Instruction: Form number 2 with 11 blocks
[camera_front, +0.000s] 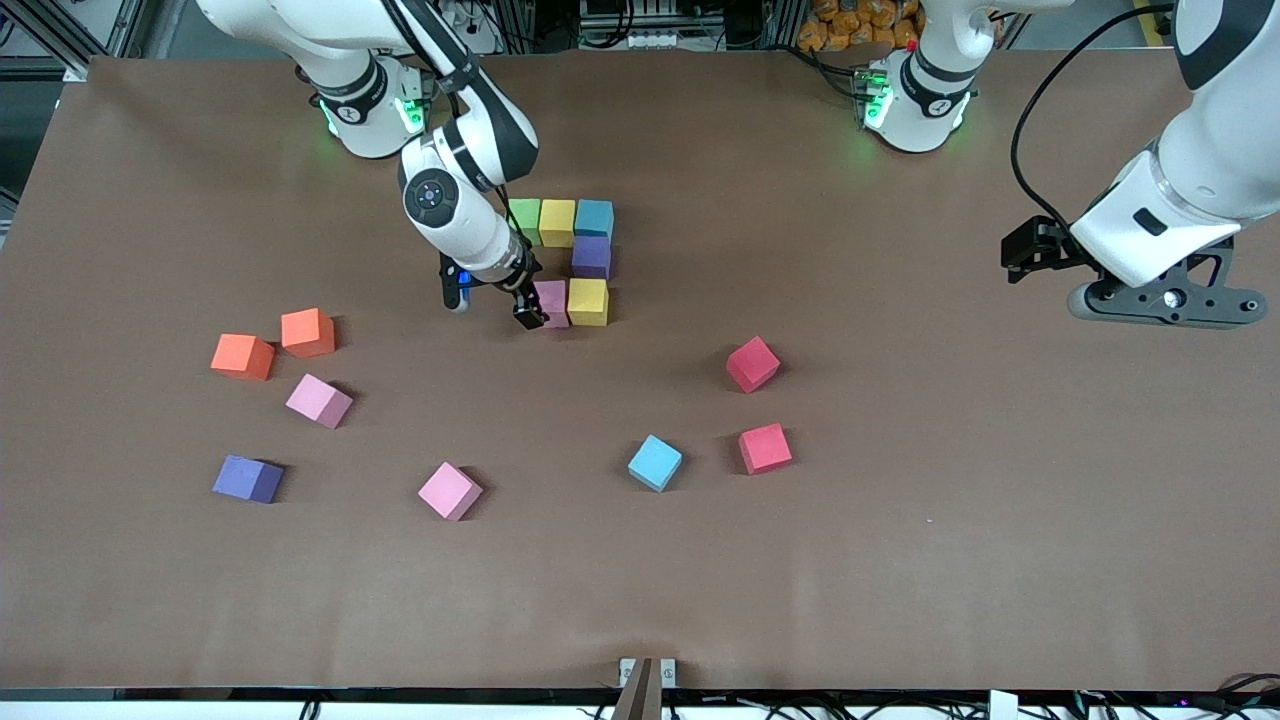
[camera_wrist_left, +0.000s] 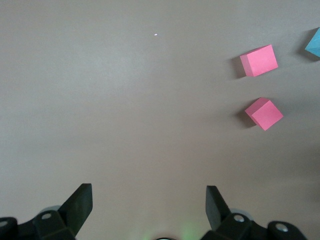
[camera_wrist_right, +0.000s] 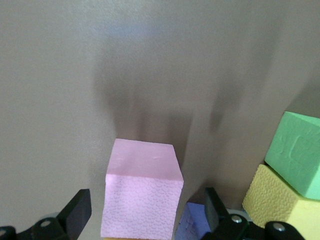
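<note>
The partial number 2 lies toward the right arm's end: green (camera_front: 525, 217), yellow (camera_front: 557, 222) and light blue (camera_front: 594, 218) blocks in a row, a purple block (camera_front: 591, 256) under the blue, then yellow (camera_front: 588, 301) and pink (camera_front: 551, 303). My right gripper (camera_front: 533, 295) is open and straddles that pink block (camera_wrist_right: 142, 187), with a gap on each side of it; one finger (camera_wrist_right: 216, 207) stands beside the purple block (camera_wrist_right: 192, 220). My left gripper (camera_front: 1165, 300) waits open and empty (camera_wrist_left: 149, 200) over bare table at the left arm's end.
Loose blocks lie nearer the front camera: two orange (camera_front: 242, 356) (camera_front: 307, 332), two pink (camera_front: 319, 400) (camera_front: 449, 490), a purple (camera_front: 247, 478), a light blue (camera_front: 655, 462) and two red (camera_front: 752, 363) (camera_front: 765, 448). The left wrist view shows both red blocks (camera_wrist_left: 259, 60) (camera_wrist_left: 264, 113).
</note>
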